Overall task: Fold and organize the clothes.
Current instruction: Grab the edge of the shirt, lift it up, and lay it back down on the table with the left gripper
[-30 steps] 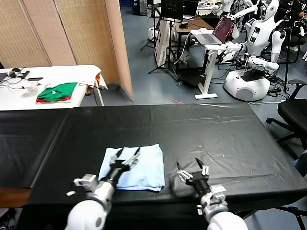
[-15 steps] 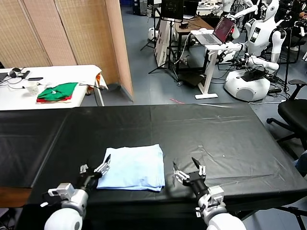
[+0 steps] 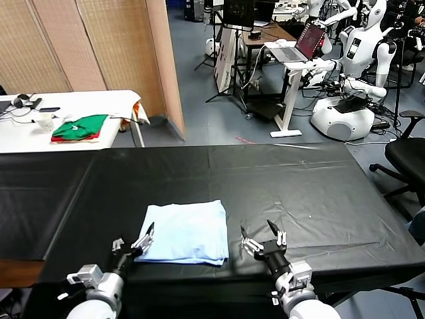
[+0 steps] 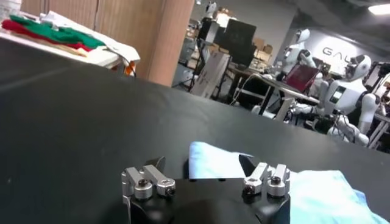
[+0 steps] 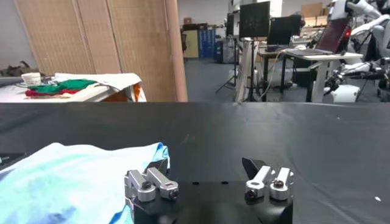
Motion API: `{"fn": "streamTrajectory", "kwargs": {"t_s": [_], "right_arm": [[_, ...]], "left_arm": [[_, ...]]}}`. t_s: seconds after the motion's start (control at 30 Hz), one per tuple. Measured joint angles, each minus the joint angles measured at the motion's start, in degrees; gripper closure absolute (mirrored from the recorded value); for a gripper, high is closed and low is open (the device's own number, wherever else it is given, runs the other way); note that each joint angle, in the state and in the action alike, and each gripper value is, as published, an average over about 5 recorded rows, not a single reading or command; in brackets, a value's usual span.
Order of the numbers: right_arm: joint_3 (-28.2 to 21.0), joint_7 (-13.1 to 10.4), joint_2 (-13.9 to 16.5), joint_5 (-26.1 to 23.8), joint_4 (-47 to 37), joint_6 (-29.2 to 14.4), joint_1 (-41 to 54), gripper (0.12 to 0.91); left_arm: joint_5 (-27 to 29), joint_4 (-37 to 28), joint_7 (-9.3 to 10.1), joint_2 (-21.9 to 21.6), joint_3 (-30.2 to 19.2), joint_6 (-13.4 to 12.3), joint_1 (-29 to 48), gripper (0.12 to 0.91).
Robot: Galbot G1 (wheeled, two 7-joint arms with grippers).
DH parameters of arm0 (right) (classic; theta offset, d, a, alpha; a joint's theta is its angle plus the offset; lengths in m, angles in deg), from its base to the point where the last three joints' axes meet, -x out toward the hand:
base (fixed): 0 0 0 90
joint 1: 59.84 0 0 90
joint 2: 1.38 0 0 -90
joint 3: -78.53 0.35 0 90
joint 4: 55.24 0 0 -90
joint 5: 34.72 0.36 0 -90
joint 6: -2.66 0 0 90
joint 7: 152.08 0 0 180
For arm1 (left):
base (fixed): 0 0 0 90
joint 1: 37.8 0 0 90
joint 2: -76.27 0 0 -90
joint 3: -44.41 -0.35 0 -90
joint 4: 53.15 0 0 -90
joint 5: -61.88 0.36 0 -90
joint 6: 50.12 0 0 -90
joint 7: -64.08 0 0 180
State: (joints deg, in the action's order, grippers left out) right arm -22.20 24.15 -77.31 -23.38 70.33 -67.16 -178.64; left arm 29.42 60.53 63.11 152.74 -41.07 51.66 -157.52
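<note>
Now | T-shirt (image 3: 186, 232) lying folded flat on black tabletop (image 3: 299, 179), near front edge | left end effector (image 3: 133, 240) hovering wide open, empty, at shirt's 7 o'clock corner | right end effector (image 3: 263, 240) idling wide open, empty, at shirt's 3 o'clock | thin, soft, light fabric, likely slipping and bunching; pinching edge layers together looks best

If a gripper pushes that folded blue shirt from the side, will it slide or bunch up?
The shirt looks thin and soft, so it would probably bunch. Its folded layers lie loose, so the top one may shift first. On the smooth black cover it might partly slide.
</note>
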Motion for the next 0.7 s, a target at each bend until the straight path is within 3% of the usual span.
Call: {"fn": "streamTrajectory", "kwargs": {"t_s": [0.2, 0.33, 0.53, 0.7], "right_arm": [[0.0, 0.0, -0.1, -0.3, 0.4, -0.1, -0.2, 0.118], [0.0, 0.0, -0.1, -0.4, 0.7, -0.2, -0.3, 0.118], [0.1, 0.0, -0.2, -0.7, 0.8, -0.4, -0.3, 0.118], [0.1, 0.0, -0.4, -1.1, 0.8, -0.8, -0.6, 0.118]], "left_arm": [[-2.3, -0.3, -0.33, 0.0, 0.1, 0.7, 0.1, 0.173], [-3.7, -0.4, -0.68, 0.1, 0.0, 1.4, 0.2, 0.253], [-6.3, -0.7, -0.85, 0.2, -0.1, 3.2, 0.5, 0.499], [-8.8, -0.2, 0.05, 0.1, 0.0, 4.6, 0.8, 0.798]]}}
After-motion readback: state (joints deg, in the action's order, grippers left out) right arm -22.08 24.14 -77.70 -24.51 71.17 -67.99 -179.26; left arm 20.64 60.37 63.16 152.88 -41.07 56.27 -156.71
